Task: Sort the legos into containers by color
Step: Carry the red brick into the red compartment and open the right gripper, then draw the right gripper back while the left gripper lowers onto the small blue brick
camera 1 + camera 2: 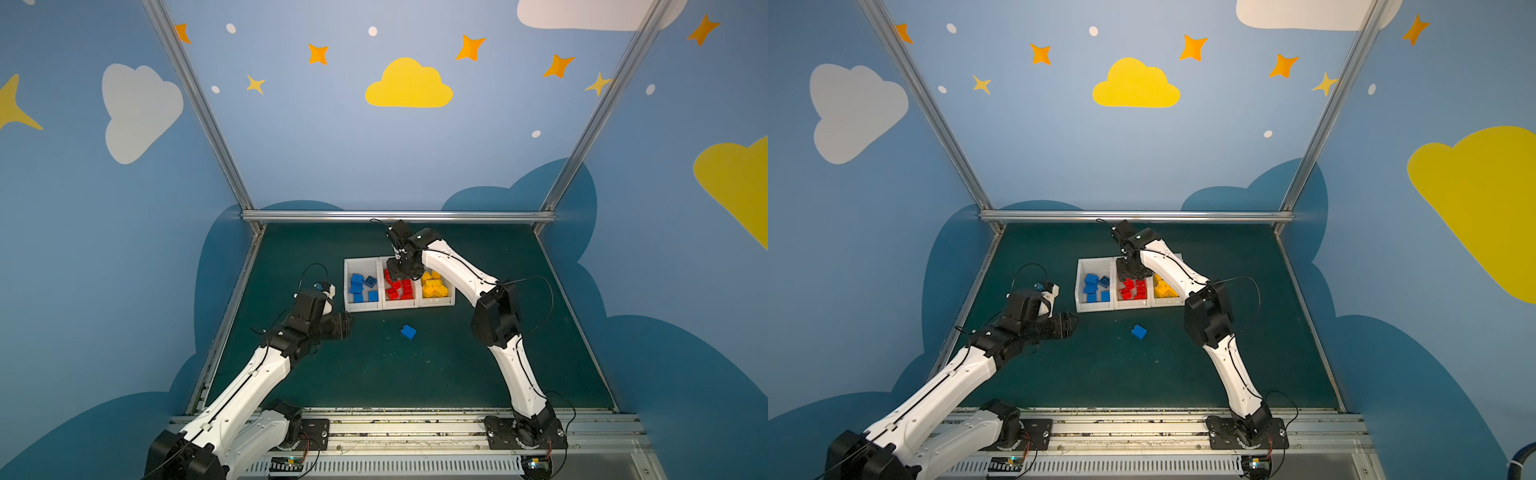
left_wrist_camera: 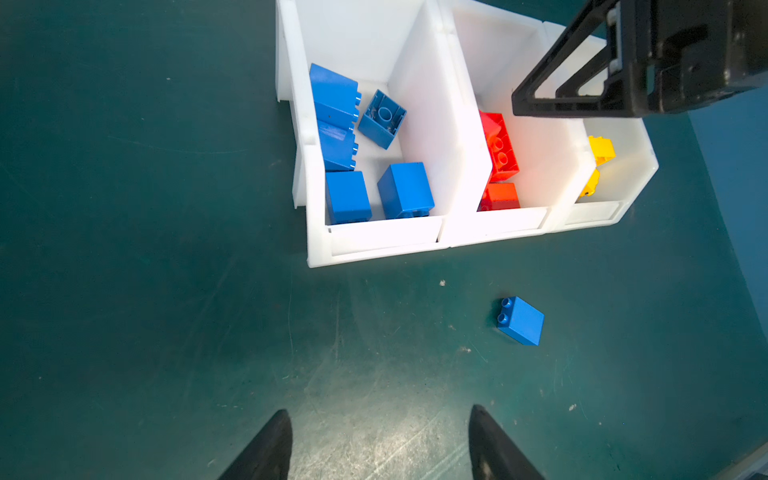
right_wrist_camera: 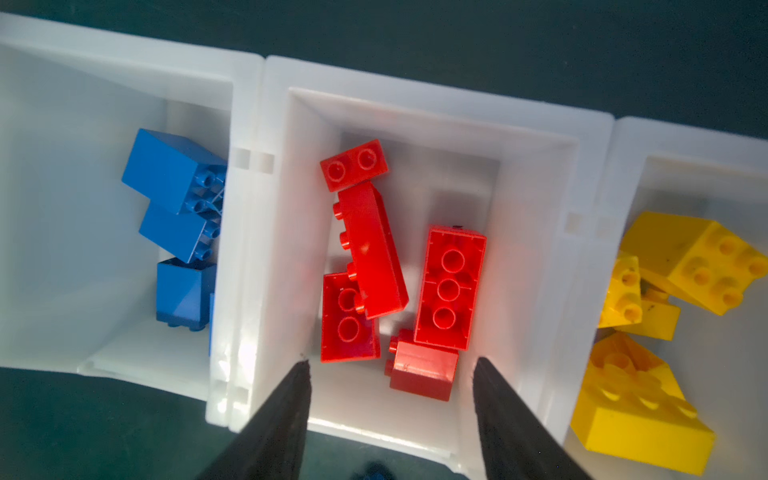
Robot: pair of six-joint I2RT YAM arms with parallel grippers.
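Three bins (image 2: 374, 245); six blue bricks (image 2: 405, 189) (one loose); five red bricks (image 3: 451, 286); yellow bricks (image 3: 698, 257) unclear.

The left end effector (image 2: 380, 440) reaches forward, tilted down, jaws apart and empty. The right end effector (image 3: 390, 399) points straight down from its arched arm, jaws apart, empty.

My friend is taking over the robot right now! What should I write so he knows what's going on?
Left gripper: open, empty, over the mat near the left bin.
Right gripper: open, empty, above the middle bin.
Done: blue bricks in the left bin, red bricks in the middle bin, yellow bricks in the right bin.
Left to do: one loose blue brick on the mat in front of the middle bin goes in the left bin.
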